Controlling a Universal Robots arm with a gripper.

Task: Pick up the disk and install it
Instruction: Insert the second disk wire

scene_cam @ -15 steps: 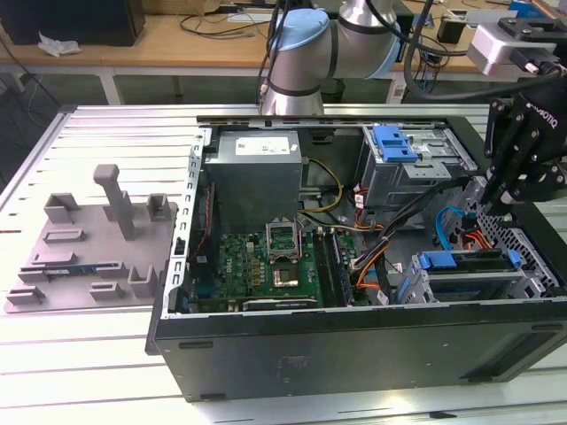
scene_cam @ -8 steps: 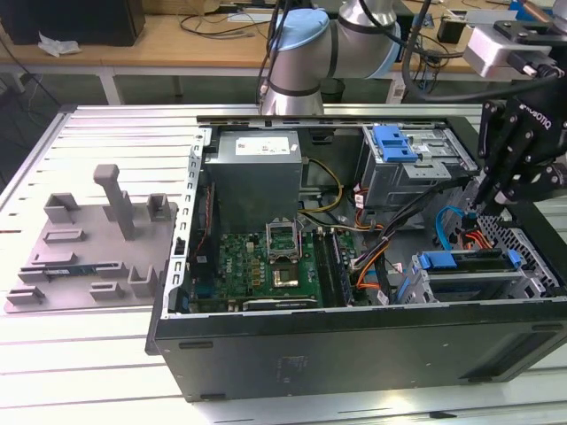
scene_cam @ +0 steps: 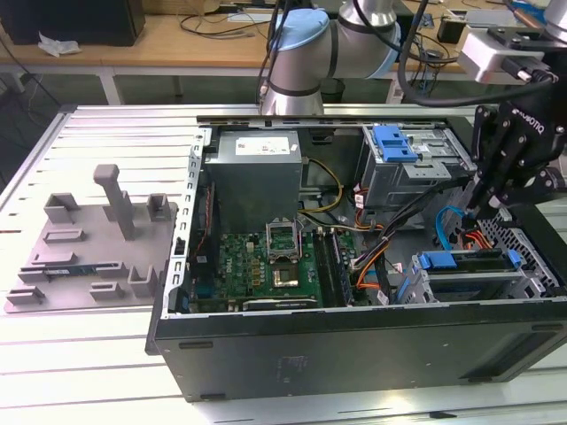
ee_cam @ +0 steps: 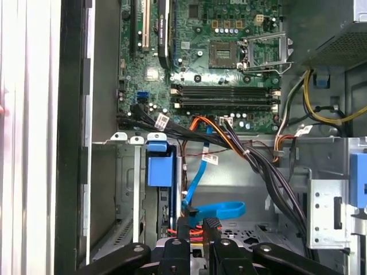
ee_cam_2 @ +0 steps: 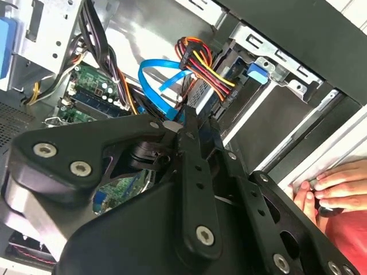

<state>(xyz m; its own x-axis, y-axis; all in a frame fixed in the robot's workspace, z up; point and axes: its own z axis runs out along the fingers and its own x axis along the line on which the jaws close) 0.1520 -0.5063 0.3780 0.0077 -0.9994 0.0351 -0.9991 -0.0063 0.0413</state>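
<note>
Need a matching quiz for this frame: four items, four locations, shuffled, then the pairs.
Items:
1. tray
2. gripper
3. power supply
4. hand

Places:
a. at the table's edge, off the case
b. on the table, outside the case, at the exterior view's left
c. over the case's end at the exterior view's right, by the blue cable
d. inside the case, next to the motherboard

Pairs: 1-b, 2-c, 3-d, 4-a

I saw matt black gripper point(scene_cam: 490, 205) links, a bare sheet-metal case point(scene_cam: 354, 345), a glossy blue cable point(ee_cam: 221, 207), a matt grey plastic tray point(scene_cam: 89, 243).
</note>
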